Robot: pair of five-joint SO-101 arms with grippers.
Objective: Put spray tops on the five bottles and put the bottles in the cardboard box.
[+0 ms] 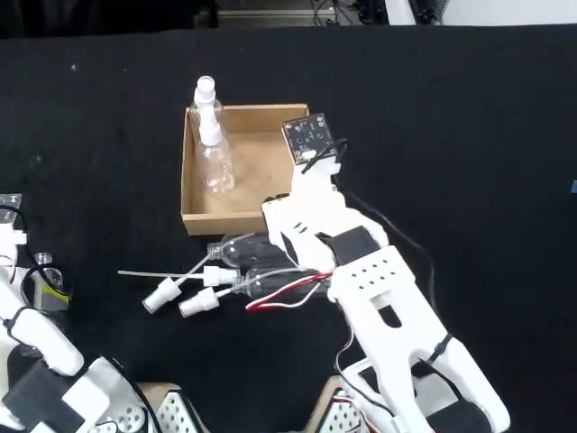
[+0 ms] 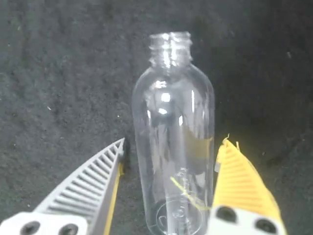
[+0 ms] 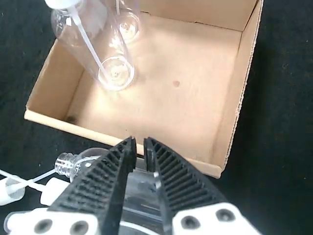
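High view has the cardboard box (image 1: 225,219) on the black bench (image 1: 469,108), with two topped bottles (image 1: 215,158) leaning together in its far corner on the left arm's side (white tops poking above the rim). Just outside the box's near wall lie two open-necked bottles (image 1: 243,250) side by side. Beside them, a little farther from the box, are three loose spray tops (image 1: 164,294) with their thin tubes. The right fingers (image 3: 133,144) hang over that near wall, above the lying bottles. They are all but closed, with a thin slit between them and nothing gripped. Well apart from the box, on the left arm's side, the left fingers (image 2: 239,181) are spread to either side of a fifth bottle (image 2: 171,98), which has no top. The yellow finger lies against it, and the grey one sits just clear of it with a dark sliver between.
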